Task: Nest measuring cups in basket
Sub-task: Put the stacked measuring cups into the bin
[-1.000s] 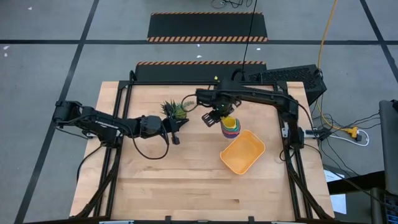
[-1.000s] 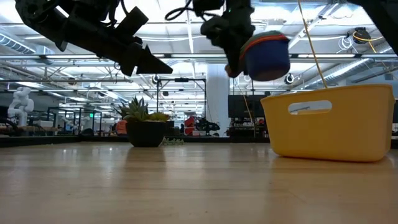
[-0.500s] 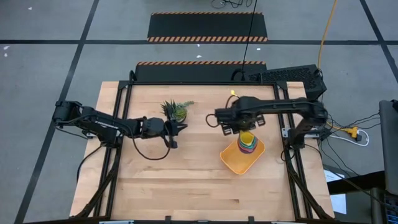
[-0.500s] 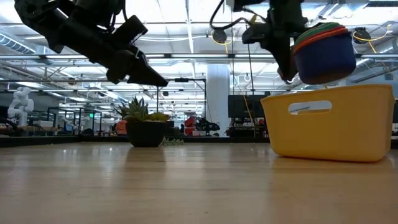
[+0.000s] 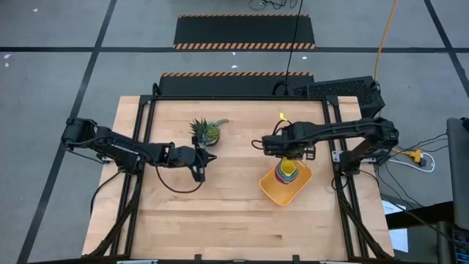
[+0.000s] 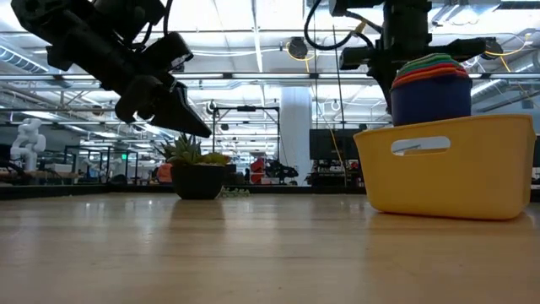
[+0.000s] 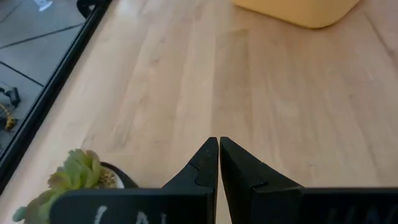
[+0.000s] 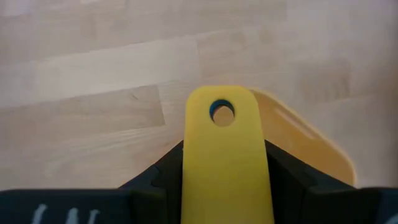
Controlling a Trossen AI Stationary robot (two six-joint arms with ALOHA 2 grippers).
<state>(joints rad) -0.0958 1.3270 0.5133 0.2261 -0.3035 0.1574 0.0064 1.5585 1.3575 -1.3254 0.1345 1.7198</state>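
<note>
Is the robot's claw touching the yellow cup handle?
Touching. In the right wrist view, the right gripper has its dark fingers pressed against both sides of the yellow handle, with no gap.

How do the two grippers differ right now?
The left gripper is shut on nothing, while the right gripper grips a yellow handle of the nested measuring cups. The left hangs over bare table near the potted plant; the right is over the basket. Both are off the table.
</note>
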